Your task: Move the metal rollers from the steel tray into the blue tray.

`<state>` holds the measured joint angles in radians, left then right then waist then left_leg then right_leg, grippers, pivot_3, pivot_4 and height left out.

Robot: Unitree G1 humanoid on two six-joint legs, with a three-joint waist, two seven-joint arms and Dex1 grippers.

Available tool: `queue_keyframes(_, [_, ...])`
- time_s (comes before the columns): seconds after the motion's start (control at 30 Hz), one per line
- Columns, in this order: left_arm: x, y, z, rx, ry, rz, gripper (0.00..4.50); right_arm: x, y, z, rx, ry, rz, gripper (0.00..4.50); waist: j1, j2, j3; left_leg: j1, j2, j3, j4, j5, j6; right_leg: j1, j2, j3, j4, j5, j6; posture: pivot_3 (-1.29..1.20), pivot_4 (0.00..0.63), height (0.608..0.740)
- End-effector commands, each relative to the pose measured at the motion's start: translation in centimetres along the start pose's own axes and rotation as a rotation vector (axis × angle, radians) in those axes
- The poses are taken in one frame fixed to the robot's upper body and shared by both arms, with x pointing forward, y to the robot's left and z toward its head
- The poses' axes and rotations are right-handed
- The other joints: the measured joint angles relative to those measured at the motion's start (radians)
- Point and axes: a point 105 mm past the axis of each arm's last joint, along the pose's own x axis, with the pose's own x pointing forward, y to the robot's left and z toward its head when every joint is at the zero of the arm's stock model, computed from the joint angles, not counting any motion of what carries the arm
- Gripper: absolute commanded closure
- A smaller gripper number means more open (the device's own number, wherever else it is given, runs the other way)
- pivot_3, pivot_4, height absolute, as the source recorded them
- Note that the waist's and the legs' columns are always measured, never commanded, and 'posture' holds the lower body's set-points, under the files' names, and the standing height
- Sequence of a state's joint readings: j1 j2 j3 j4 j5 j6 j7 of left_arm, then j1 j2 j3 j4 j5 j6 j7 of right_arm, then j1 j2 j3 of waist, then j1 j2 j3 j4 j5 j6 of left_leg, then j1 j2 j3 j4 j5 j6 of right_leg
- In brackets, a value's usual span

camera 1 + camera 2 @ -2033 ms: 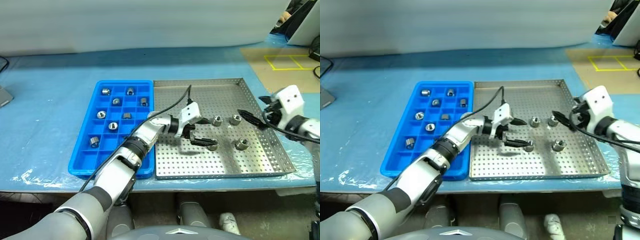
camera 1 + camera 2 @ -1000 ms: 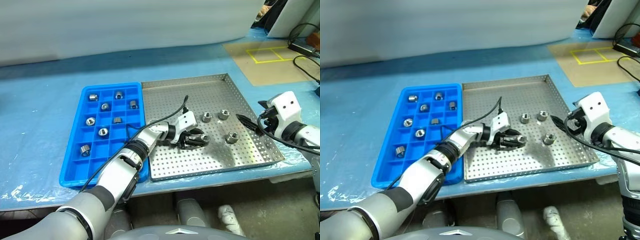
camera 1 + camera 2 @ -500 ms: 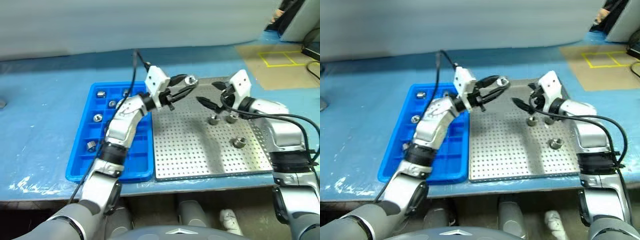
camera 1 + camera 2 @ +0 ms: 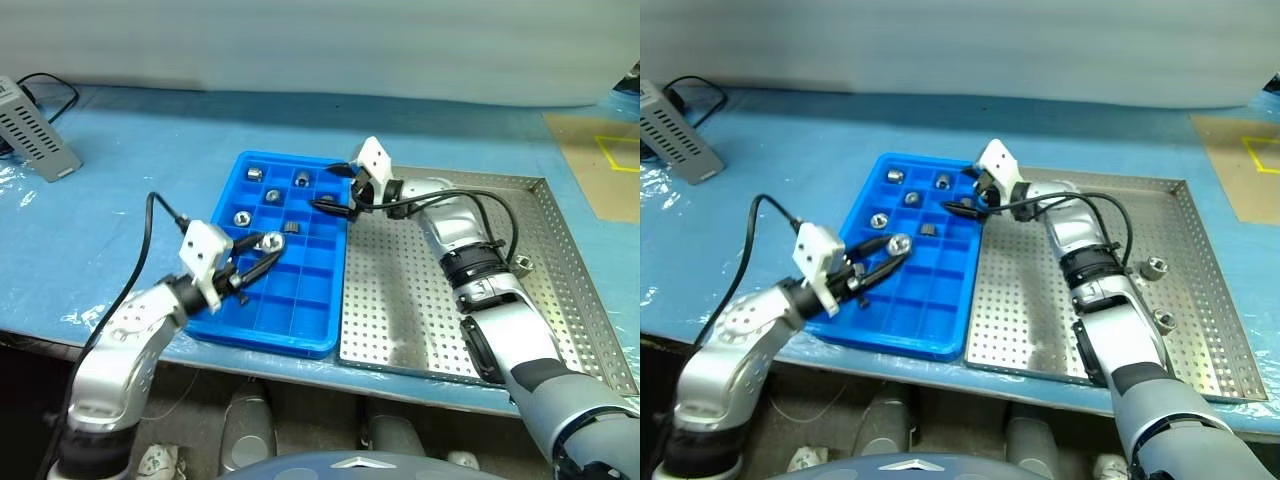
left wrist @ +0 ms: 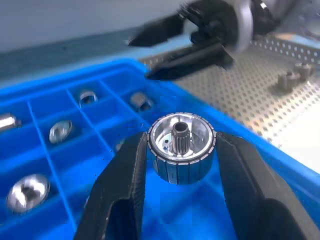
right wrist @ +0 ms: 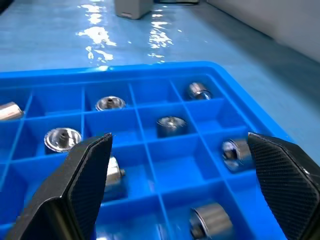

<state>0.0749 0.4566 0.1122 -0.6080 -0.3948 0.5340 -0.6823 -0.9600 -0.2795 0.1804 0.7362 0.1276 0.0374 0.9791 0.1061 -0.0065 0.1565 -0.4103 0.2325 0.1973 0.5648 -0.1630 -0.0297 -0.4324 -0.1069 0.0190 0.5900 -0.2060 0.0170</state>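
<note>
Left claw (image 5: 180, 150) grips a metal roller (image 5: 182, 147), seemingly above the blue tray (image 4: 300, 330); right claw (image 6: 182, 175) gapes wide

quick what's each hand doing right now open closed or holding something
Left hand: closed on a roller, over the blue tray.
Right hand: open, empty, over the blue tray.

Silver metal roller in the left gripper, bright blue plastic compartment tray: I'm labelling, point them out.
Silver metal roller (image 5: 181, 148), left wrist view, its open face.
Bright blue plastic compartment tray (image 4: 300, 341), left eye view, near rim.
</note>
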Motion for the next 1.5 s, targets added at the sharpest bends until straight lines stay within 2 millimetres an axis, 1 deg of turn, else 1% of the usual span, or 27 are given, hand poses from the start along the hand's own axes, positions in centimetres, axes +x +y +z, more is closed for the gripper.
queue_keyframes(0.03, [-1.4,-0.7,0.8,0.016,0.004,-0.011,2.77,0.7,-0.1,1.4,-0.053,-0.038,0.023,0.0,0.005,0.0,0.0,0.0,0.001,0.0,0.0,0.001,-0.001,0.0,0.0,-0.001,0.0,0.0,0.0,0.26,0.15,0.74])
queue_keyframes(0.17, [-2.8,-0.8,-0.6,0.034,0.104,-0.001,2.77,1.0,0.1,1.2,-0.055,-0.041,0.035,0.0,0.014,0.0,0.0,0.001,0.004,-0.002,-0.001,0.003,-0.005,0.0,0.002,-0.002,0.002,0.0,0.0,0.27,0.15,0.74])
queue_keyframes(0.33, [-3.9,-0.5,-1.2,0.055,0.172,-0.001,2.77,0.8,0.1,0.7,-0.051,-0.038,0.033,0.0,0.019,0.0,0.0,0.003,0.009,-0.003,-0.003,0.005,-0.009,-0.001,0.01,-0.001,0.003,0.0,0.0,0.26,0.15,0.74])
queue_keyframes(0.43, [-4.0,0.0,-2.4,0.093,0.247,-0.009,2.77,0.6,-0.1,0.5,-0.053,-0.034,0.017,0.0,0.019,0.0,0.0,0.003,0.01,-0.003,-0.003,0.006,-0.01,-0.001,0.012,-0.001,0.003,0.0,0.0,0.24,0.15,0.74])
queue_keyframes(0.5, [-3.6,0.0,-2.8,0.108,0.267,-0.031,2.77,0.4,-0.3,0.4,-0.057,-0.032,0.001,0.0,0.018,0.0,0.0,0.003,0.011,-0.003,-0.003,0.006,-0.01,-0.002,0.013,0.0,0.004,0.0,0.0,0.22,0.15,0.74])
queue_keyframes(0.53, [-3.3,-0.2,-2.7,0.111,0.266,-0.05,2.05,0.2,-0.4,0.4,-0.057,-0.033,-0.006,0.0,0.018,0.0,0.0,0.003,0.011,-0.003,-0.003,0.006,-0.011,-0.002,0.013,0.0,0.004,0.0,0.0,0.21,0.15,0.74])
queue_keyframes(0.6, [-2.6,-0.4,-2.4,0.122,0.249,-0.073,1.55,-0.3,-0.7,0.4,-0.055,-0.032,-0.022,0.0,0.018,0.0,0.0,0.004,0.01,-0.003,-0.003,0.007,-0.011,-0.002,0.013,0.0,0.006,0.0,0.0,0.18,0.15,0.74])
queue_keyframes(0.67, [-1.5,-0.3,-2.0,0.116,0.224,-0.086,0.84,-1.1,-1.2,0.3,-0.053,-0.028,-0.05,0.0,0.019,0.0,0.0,0.004,0.01,-0.003,-0.002,0.007,-0.012,-0.003,0.013,0.002,0.009,0.0,0.0,0.14,0.15,0.74])
queue_keyframes(0.7, [-0.8,-0.5,-1.8,0.092,0.208,-0.124,0.54,-1.6,-1.4,0.2,-0.049,-0.028,-0.068,0.0,0.019,0.0,0.0,0.005,0.01,-0.003,-0.002,0.008,-0.013,-0.004,0.013,0.002,0.012,-0.001,-0.002,0.14,0.15,0.74])
queue_keyframes(0.77, [0.8,-0.8,-1.2,0.097,0.185,-0.191,0.54,-2.5,-1.9,0.0,-0.041,-0.022,-0.103,0.0,0.021,0.0,0.0,0.006,0.01,-0.003,-0.001,0.009,-0.015,-0.005,0.013,0.003,0.017,-0.002,-0.003,0.09,0.15,0.74])
queue_keyframes(0.8, [2.2,-0.7,-0.4,0.097,0.144,-0.215,0.54,-3.1,-2.2,-0.3,-0.041,-0.011,-0.13,0.0,0.021,0.0,0.0,0.006,0.01,-0.003,-0.001,0.01,-0.016,-0.005,0.014,0.004,0.018,-0.002,-0.003,0.07,0.15,0.74])
queue_keyframes(0.83, [3.8,-0.7,1.0,0.077,0.074,-0.239,0.54,-3.9,-2.6,-0.6,-0.046,0.004,-0.161,0.0,0.018,0.0,0.0,0.008,0.01,-0.003,-0.001,0.011,-0.017,-0.005,0.014,0.005,0.019,-0.001,-0.004,0.01,0.15,0.74])
queue_keyframes(0.9, [6.2,-1.0,3.1,0.035,-0.031,-0.288,0.54,-5.5,-3.2,-1.1,-0.039,0.028,-0.219,0.0,0.015,-0.001,0.0,0.008,0.009,-0.003,-0.001,0.012,-0.017,-0.005,0.014,0.007,0.02,0.0,-0.005,-0.05,0.15,0.74])
queue_keyframes(0.93, [7.0,-1.2,3.4,0.031,-0.049,-0.309,0.54,-6.3,-3.4,-1.2,-0.035,0.036,-0.245,0.0,0.004,-0.001,0.0,0.008,0.009,-0.002,0.001,0.013,-0.017,-0.005,0.014,0.008,0.02,0.001,-0.006,-0.07,0.15,0.74])
queue_keyframes(1.03, [10.1,-1.4,2.0,0.133,0.003,-0.368,0.54,-10.0,-4.3,-1.7,-0.024,0.067,-0.373,0.0,-0.025,-0.001,0.0,0.009,0.007,-0.002,0.003,0.014,-0.019,-0.005,0.014,0.01,0.019,0.003,-0.005,-0.18,0.15,0.74])
queue_keyframes(1.07, [11.0,-1.5,2.0,0.129,-0.006,-0.384,0.54,-11.0,-4.5,-1.9,-0.015,0.082,-0.412,0.0,-0.033,-0.001,0.0,0.009,0.008,-0.002,0.002,0.014,-0.019,-0.005,0.015,0.01,0.018,0.003,-0.004,-0.18,0.15,0.74])
queue_keyframes(1.17, [13.4,-2.5,3.0,0.091,-0.087,-0.431,0.54,-13.9,-5.3,-2.4,0.005,0.126,-0.556,0.0,-0.061,-0.001,0.0,0.008,0.008,-0.002,0.001,0.014,-0.018,-0.005,0.016,0.011,0.016,0.003,-0.004,-0.26,0.15,0.74])
queue_keyframes(1.3, [16.5,-2.9,3.2,0.137,-0.113,-0.443,0.54,-17.2,-6.4,-2.6,0.027,0.156,-0.737,0.0,-0.093,-0.002,0.0,0.008,0.008,-0.002,0.001,0.014,-0.017,-0.006,0.017,0.011,0.017,0.003,-0.004,-0.3,0.15,0.74])
queue_keyframes(1.37, [18.3,-2.4,4.3,0.115,-0.158,-0.395,0.54,-18.6,-6.3,-2.3,0.046,0.147,-0.777,0.0,-0.096,-0.001,0.0,0.009,0.008,-0.002,0.001,0.012,-0.014,-0.005,0.017,0.012,0.017,0.003,-0.004,-0.33,0.15,0.74])
queue_keyframes(1.4, [18.8,-2.5,4.6,0.117,-0.173,-0.391,0.54,-19.1,-6.1,-2.2,0.057,0.138,-0.782,0.0,-0.097,-0.001,0.0,0.009,0.008,-0.001,0.002,0.012,-0.014,-0.005,0.017,0.012,0.017,0.003,-0.004,-0.35,0.15,0.74])
queue_keyframes(1.5, [20.0,-3.3,5.2,0.124,-0.201,-0.421,0.54,-20.5,-5.6,-3.0,0.055,0.215,-0.805,0.0,-0.107,-0.001,0.0,0.011,0.007,0.001,0.004,0.011,-0.012,-0.003,0.016,0.014,0.016,0.004,-0.003,-0.38,0.15,0.74])
